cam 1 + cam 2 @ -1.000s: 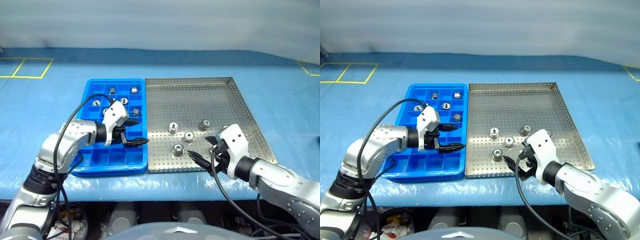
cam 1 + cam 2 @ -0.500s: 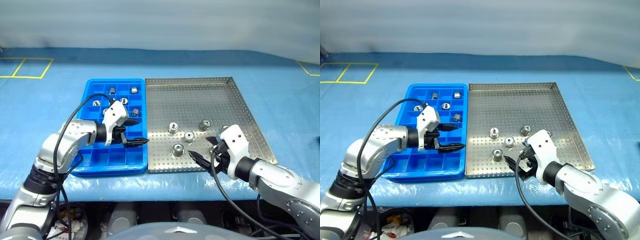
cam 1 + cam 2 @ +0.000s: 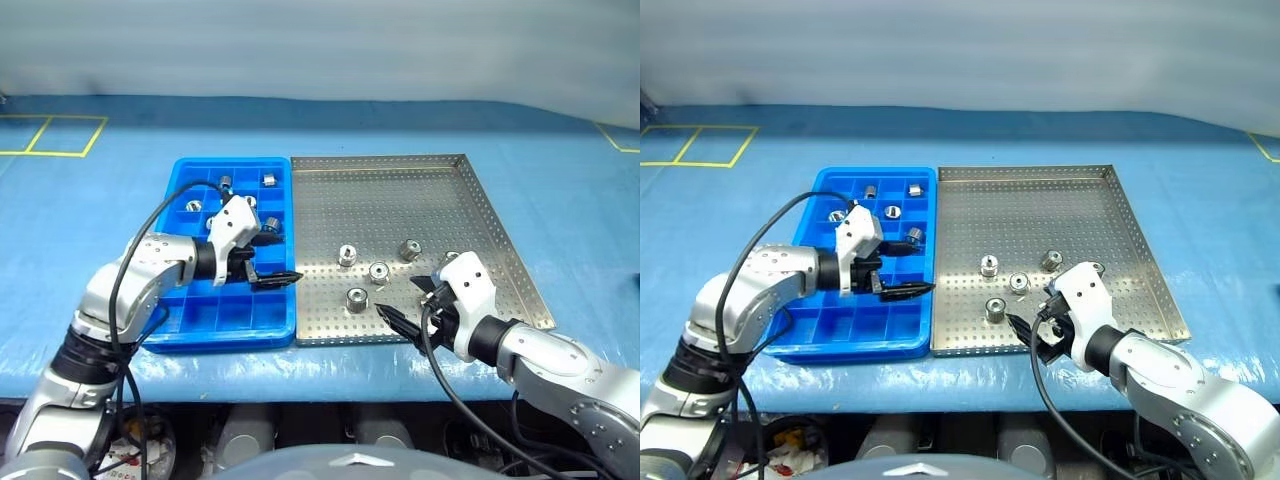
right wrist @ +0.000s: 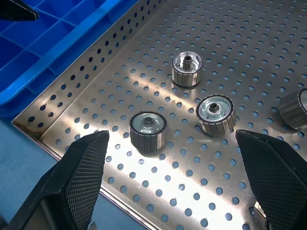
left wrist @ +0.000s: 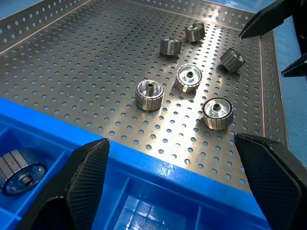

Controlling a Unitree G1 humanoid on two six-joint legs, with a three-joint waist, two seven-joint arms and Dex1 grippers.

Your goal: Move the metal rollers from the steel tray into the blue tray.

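no readable text, no labels, no brand marks, no numbers on the steel tray point(image 3: 480, 215), the blue tray point(image 3: 190, 320) or the metal rollers point(image 3: 357, 298) (yellow floor lines point(image 3: 45, 135) carry no lettering)

Bright, even overhead lighting produces glare patches on the steel tray point(image 4: 144, 86) floor and highlights on the metal rollers point(image 5: 190, 78), with short soft shadows and sharp focus except nearest fingers point(image 5: 86, 177).

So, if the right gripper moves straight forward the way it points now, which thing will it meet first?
Probably the nearest metal roller on the steel tray. It lies between the open right gripper fingers' line, though depth is hard to judge.
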